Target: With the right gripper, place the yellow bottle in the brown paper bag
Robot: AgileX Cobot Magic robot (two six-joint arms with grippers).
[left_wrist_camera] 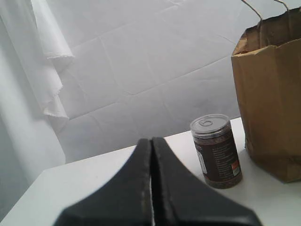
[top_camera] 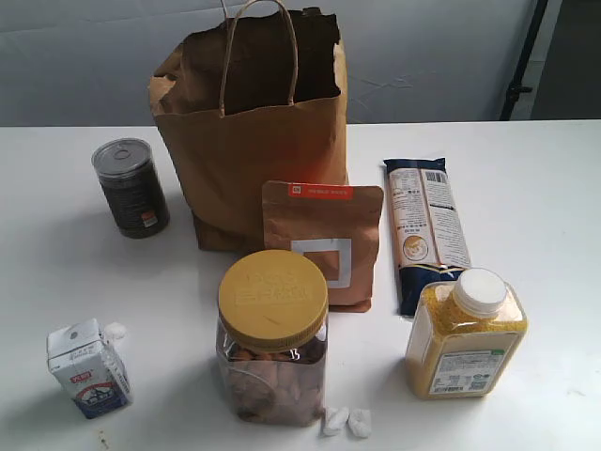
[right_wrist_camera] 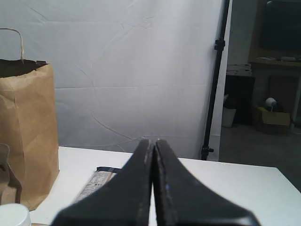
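Note:
The yellow bottle (top_camera: pixel 466 336) stands upright at the front right of the white table, with a white cap and a white-green label; only its cap (right_wrist_camera: pixel 14 215) shows in the right wrist view. The brown paper bag (top_camera: pixel 252 141) stands open at the back middle, handles up, and also shows as the bag (left_wrist_camera: pixel 270 94) and the bag (right_wrist_camera: pixel 28 132) in the wrist views. Neither gripper appears in the exterior view. My right gripper (right_wrist_camera: pixel 153 143) is shut on nothing, back from the bottle. My left gripper (left_wrist_camera: pixel 151 141) is shut and empty, near the dark can.
A yellow-lidded jar of nuts (top_camera: pixel 272 338) stands front middle, a flat brown pouch (top_camera: pixel 324 242) leans before the bag, and a noodle packet (top_camera: pixel 427 230) lies behind the bottle. A dark can (top_camera: pixel 131 186) is at left, a milk carton (top_camera: pixel 87 368) front left.

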